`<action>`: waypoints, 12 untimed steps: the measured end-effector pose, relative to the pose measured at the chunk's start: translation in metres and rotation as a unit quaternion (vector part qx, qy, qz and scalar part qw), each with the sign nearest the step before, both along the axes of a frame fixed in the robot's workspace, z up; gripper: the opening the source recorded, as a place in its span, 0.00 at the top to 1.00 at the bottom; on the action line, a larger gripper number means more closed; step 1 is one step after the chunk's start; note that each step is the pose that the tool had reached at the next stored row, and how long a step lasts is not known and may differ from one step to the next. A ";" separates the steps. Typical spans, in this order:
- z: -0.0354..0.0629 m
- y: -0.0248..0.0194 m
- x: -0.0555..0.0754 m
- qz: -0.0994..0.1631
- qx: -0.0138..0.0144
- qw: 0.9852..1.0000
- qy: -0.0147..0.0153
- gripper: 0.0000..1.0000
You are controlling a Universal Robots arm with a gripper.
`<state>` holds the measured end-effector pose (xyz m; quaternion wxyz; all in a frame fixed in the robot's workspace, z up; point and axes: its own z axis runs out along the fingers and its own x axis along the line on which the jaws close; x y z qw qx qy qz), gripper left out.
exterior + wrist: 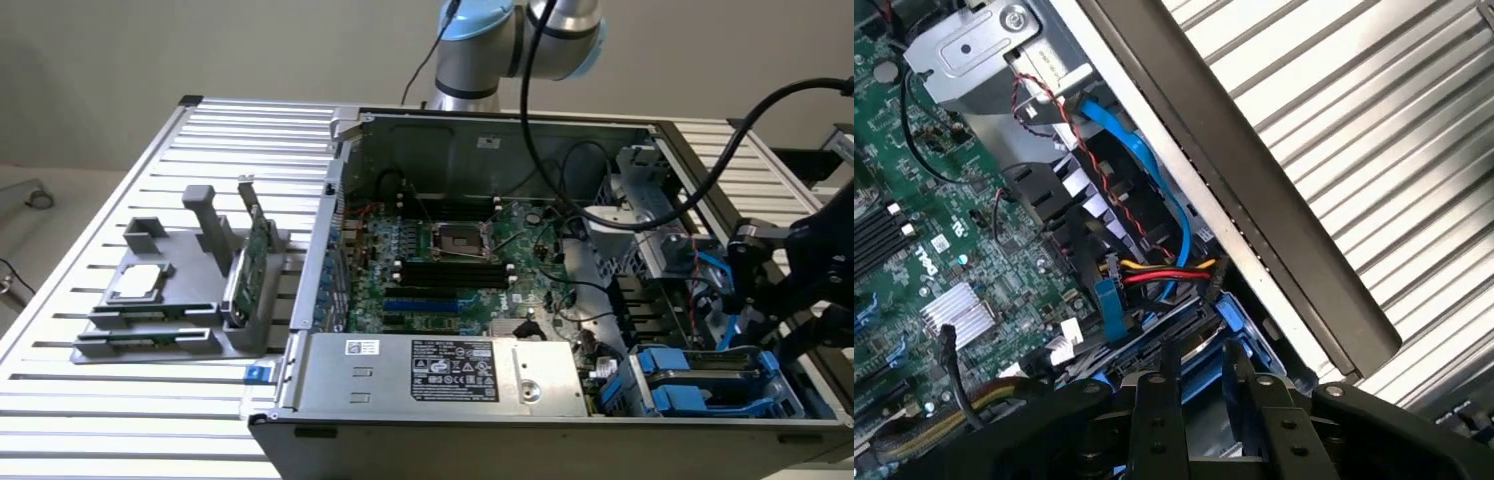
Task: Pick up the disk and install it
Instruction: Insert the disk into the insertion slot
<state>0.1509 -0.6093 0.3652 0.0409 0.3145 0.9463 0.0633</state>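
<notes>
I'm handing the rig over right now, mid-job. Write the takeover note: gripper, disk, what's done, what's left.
Gripper: part open, with no disk between the fingers.
Disk: off the table and inside the open case, at the drive bay on the exterior view's right. It sits close to the case wall and the red, yellow and black wires.
Done: the disk is picked up and brought to the bay.
Left: the disk does not look seated, so the install is unfinished.
</notes>
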 end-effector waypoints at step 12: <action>-0.0111 -0.0001 0.002 -0.053 0.025 0.998 0.000 0.69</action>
